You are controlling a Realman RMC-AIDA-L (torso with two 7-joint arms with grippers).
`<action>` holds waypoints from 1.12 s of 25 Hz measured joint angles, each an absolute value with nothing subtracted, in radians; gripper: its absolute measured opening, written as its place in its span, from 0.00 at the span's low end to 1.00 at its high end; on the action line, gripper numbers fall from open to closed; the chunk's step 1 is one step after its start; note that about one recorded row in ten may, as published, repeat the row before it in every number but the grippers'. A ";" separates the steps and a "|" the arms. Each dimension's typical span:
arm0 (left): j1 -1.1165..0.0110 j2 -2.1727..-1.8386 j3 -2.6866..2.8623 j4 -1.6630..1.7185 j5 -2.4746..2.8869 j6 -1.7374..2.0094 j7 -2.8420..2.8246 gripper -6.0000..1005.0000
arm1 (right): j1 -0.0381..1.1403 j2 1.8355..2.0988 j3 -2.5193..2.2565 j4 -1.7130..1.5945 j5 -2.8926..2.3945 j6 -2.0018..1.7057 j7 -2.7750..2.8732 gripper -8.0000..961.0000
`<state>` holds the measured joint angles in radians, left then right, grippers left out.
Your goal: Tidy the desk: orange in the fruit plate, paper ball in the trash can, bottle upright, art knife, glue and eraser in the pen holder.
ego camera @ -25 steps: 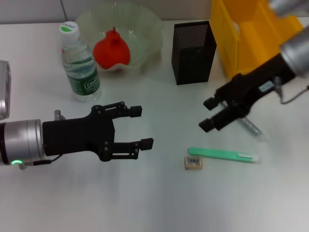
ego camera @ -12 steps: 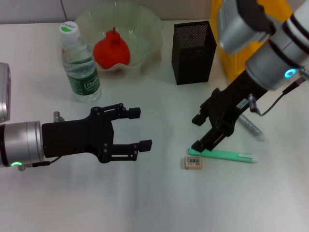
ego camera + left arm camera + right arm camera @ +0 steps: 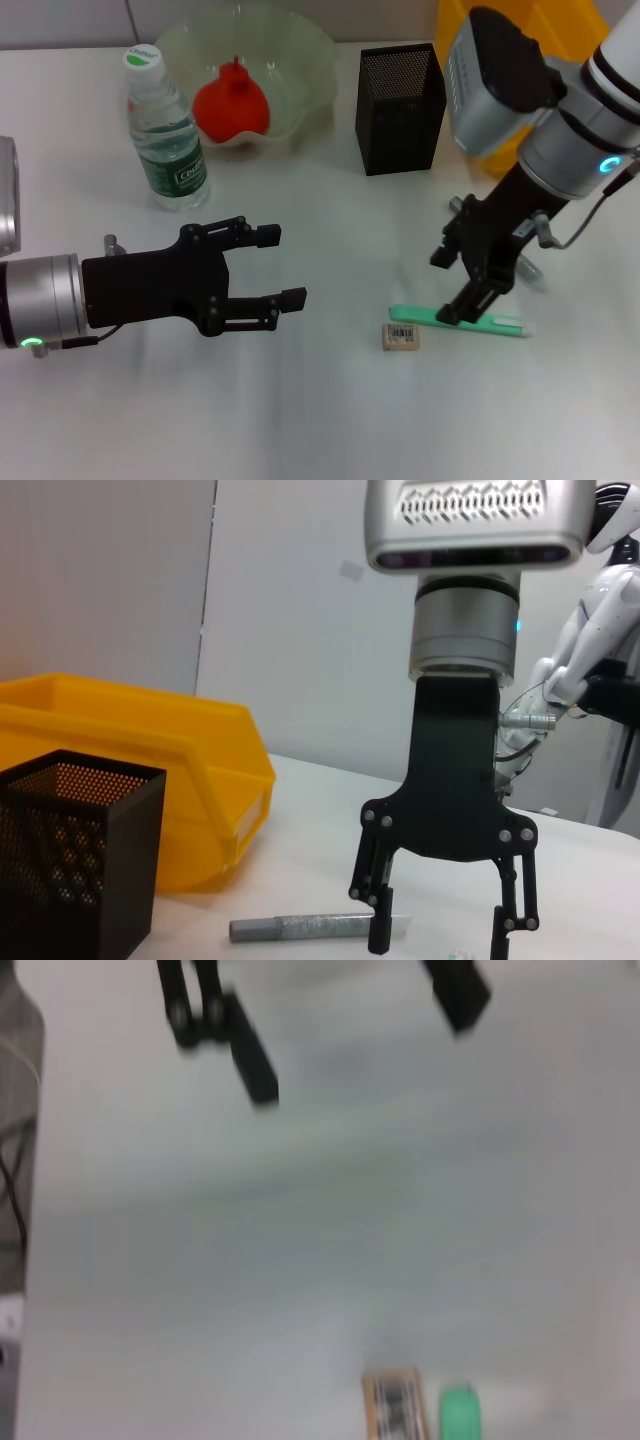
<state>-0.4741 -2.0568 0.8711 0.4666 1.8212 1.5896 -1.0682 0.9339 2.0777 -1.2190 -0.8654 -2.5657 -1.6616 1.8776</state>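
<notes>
Right gripper (image 3: 463, 287), jaws apart over art knife (image 3: 462, 320) — thin, light, stiff; pinch mid-body; left gripper (image 3: 280, 266) open, idle.

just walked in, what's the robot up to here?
Desk tidy, partway done. The orange sits in the fruit plate and the bottle stands upright. The right gripper, jaws open, is above the green art knife, with the eraser beside it and the glue near the trash can. Nothing is gripped. The left gripper hovers open over the desk.
</notes>
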 joint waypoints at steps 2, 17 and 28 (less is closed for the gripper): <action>-0.472 -2.058 0.870 0.466 1.821 1.588 -1.073 0.83 | 0.933 2.078 -1.237 -0.866 -2.582 -1.662 1.881 0.73; -0.466 -2.059 0.864 0.466 1.815 1.559 -1.089 0.83 | 0.924 2.083 -1.427 -0.872 -2.627 -1.638 1.927 0.66; -0.478 -2.061 0.864 0.466 1.812 1.545 -1.084 0.83 | 0.907 2.088 -1.465 -0.876 -2.622 -1.608 1.934 0.57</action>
<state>-0.4778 -2.0614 0.8636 0.4663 1.8117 1.5453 -1.0837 0.9069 2.0876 -1.4650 -0.8759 -2.6225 -1.6076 1.9340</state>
